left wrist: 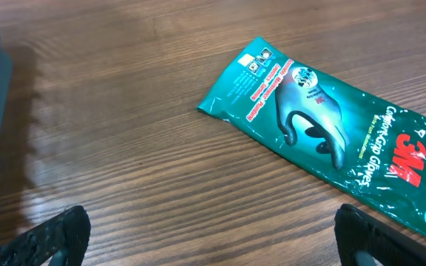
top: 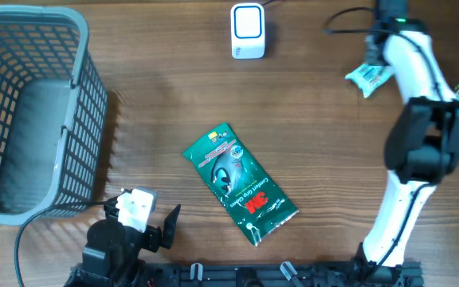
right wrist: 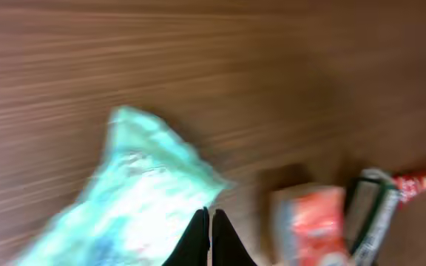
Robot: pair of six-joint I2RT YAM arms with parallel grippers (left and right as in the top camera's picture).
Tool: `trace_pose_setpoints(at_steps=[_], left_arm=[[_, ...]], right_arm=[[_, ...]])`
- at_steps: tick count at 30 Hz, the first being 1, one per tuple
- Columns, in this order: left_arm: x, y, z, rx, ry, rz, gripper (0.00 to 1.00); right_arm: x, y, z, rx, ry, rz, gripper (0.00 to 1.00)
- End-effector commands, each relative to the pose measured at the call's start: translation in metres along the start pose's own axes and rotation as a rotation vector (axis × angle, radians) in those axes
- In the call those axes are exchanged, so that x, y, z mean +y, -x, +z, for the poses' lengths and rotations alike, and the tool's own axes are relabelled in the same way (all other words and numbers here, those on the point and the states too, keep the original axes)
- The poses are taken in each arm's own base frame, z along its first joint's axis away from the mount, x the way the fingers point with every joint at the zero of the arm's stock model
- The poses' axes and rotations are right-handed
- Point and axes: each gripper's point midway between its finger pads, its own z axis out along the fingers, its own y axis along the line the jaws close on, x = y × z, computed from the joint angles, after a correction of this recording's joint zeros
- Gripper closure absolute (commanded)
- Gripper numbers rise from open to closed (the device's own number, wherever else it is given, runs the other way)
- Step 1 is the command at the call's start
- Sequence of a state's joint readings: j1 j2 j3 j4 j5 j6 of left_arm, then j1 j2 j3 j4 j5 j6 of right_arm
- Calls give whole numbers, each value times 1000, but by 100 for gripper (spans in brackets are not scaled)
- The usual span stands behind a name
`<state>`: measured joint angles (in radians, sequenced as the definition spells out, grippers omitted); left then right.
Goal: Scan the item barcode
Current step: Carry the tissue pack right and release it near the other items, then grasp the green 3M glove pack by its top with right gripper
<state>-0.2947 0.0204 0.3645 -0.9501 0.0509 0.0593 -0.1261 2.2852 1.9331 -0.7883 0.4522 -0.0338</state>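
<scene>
3M glove pack (top: 240, 182): teal, flat on table (top: 333, 159) ctr, printed face up, lying diag., top end twd lower-right. Scanner (top: 248, 31): small white box, blue-ringed face, far edge ctr. Pale green packet (top: 368, 77): far right, well apart from both; details too blurred.

Table (top: 333, 159): smooth wood, fine grain, faint sheen
Glove packet (top: 240, 184): glossy green plastic film
Basket (top: 78, 119): matt grey plastic mesh
Scanner (top: 248, 31): smooth white plastic

A green glove packet (top: 240, 182) lies at centre, grey basket (top: 94, 119) to its left, white scanner (top: 248, 30) beyond.
</scene>
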Motion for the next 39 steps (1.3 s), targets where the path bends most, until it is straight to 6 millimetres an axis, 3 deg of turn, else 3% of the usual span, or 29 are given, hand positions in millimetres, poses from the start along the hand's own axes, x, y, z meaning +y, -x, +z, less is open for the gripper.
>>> trace_pose_setpoints(at_steps=[1,2,3,4,5,6,8,11,12,14,18,19,20,22,23,24,25,28,31,32,34,35,36,37,38,39], left_arm=[[-1,0,0,-2,-5,12,0],[-1,0,0,-2,-5,12,0],[-1,0,0,-2,-5,12,0],[-1,0,0,-2,-5,12,0],[-1,0,0,-2,-5,12,0],[-1,0,0,-2,-5,12,0],[-1,0,0,-2,-5,12,0],[-1,0,0,-2,-5,12,0],[-1,0,0,-2,-5,12,0],[-1,0,0,-2,-5,12,0],[-1,0,0,-2,-5,12,0],[-1,0,0,-2,-5,12,0],[-1,0,0,-2,-5,12,0],[-1,0,0,-2,-5,12,0],[-1,0,0,-2,-5,12,0],[-1,0,0,-2,-5,12,0],[-1,0,0,-2,-5,12,0],[-1,0,0,-2,-5,12,0],[-1,0,0,-2,-5,12,0],[-1,0,0,-2,-5,12,0],[-1,0,0,-2,-5,12,0],[-1,0,0,-3,-5,12,0],[-1,0,0,-2,-5,12,0],[-1,0,0,-2,-5,12,0],[-1,0,0,-2,-5,12,0],[-1,0,0,-2,-5,12,0]], right_arm=[[-54,7,7,-30,-14,110,95],[-65,6,11,-28,-23,132,96],[-70,5,14,-28,-12,168,90],[-56,9,13,-38,85,165,64],[-34,14,6,-50,212,157,23],[-7,16,-3,-55,351,143,0],[22,9,-14,-1,474,206,0],[36,-36,-12,298,433,708,0],[45,-42,-11,337,453,768,0],[53,-47,1,337,456,821,0],[46,-62,40,242,335,859,1],[40,-62,43,226,301,858,6],[38,-59,44,206,294,849,17],[34,-54,46,182,302,840,55],[32,-53,46,180,305,846,79],[29,-51,47,176,306,853,95],[21,-48,48,166,303,868,96],[-16,-31,55,82,282,867,95],[-68,-50,72,83,127,906,95],[-86,-48,76,52,117,879,88],[-99,-37,75,13,156,827,59],[-105,-23,66,-24,191,807,42],[-109,4,45,-90,262,761,26],[-110,18,32,-123,298,744,11],[-113,39,4,-176,359,741,0],[-111,54,-22,-216,417,730,1]])
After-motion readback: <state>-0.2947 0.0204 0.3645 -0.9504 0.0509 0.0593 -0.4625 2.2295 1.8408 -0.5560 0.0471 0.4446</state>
